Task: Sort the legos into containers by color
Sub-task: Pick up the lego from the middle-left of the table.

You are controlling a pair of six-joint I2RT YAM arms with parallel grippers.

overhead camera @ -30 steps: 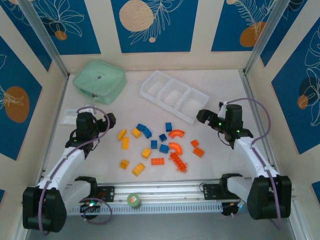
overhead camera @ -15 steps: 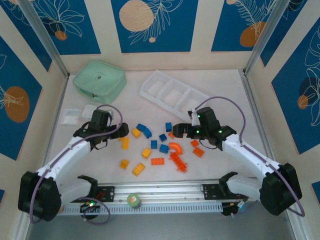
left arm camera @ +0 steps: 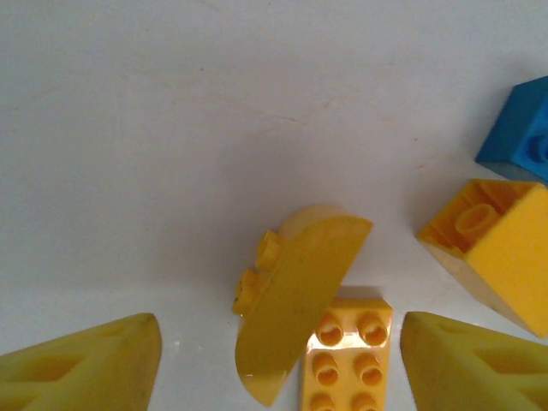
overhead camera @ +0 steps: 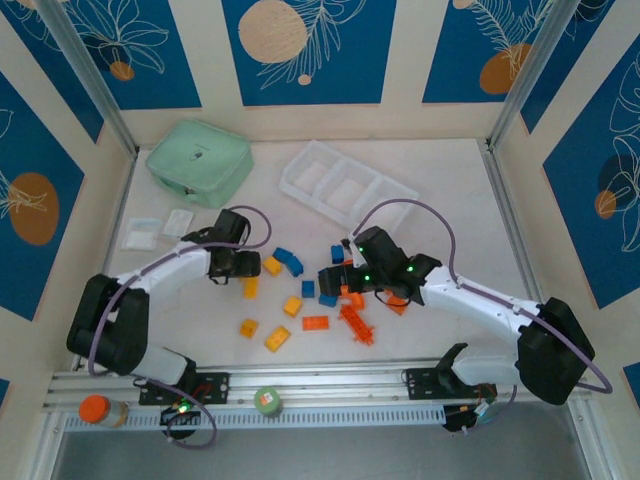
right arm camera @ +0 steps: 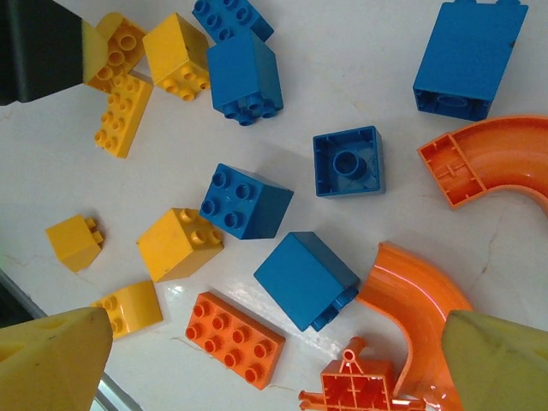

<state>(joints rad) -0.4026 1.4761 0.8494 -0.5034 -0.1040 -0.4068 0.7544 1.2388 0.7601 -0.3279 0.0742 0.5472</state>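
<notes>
Here, my left fingers (left arm camera: 94,364) stood apart, empty, either side of the yellow arch (left arm camera: 295,300) on the surface (left arm camera: 171,128), its long axis running away from them, slightly skewed. Rightward, my right fingers (right arm camera: 51,351) were spread too, holding nothing, the blue brick (right arm camera: 306,279) lying just ahead, between them and nearer that arm.

White table (overhead camera: 450,200), faint hairline marks in surface seen from left wrist.
- Far left: mint-green zip case (overhead camera: 198,160).
- Far centre: white three-compartment tray (overhead camera: 345,190), set askew to table edges.
- Left side: two clear packets (overhead camera: 140,232), side by side.
- Centre: loose legos scattered. Yellow bricks (overhead camera: 277,338) mostly left, blue bricks (overhead camera: 289,260) in middle, orange curved arches (right arm camera: 411,295) and orange flat plate (overhead camera: 315,322) right.
- Yellow curved brick (left arm camera: 291,300) just beside yellow studded plate (left arm camera: 347,351).
</notes>
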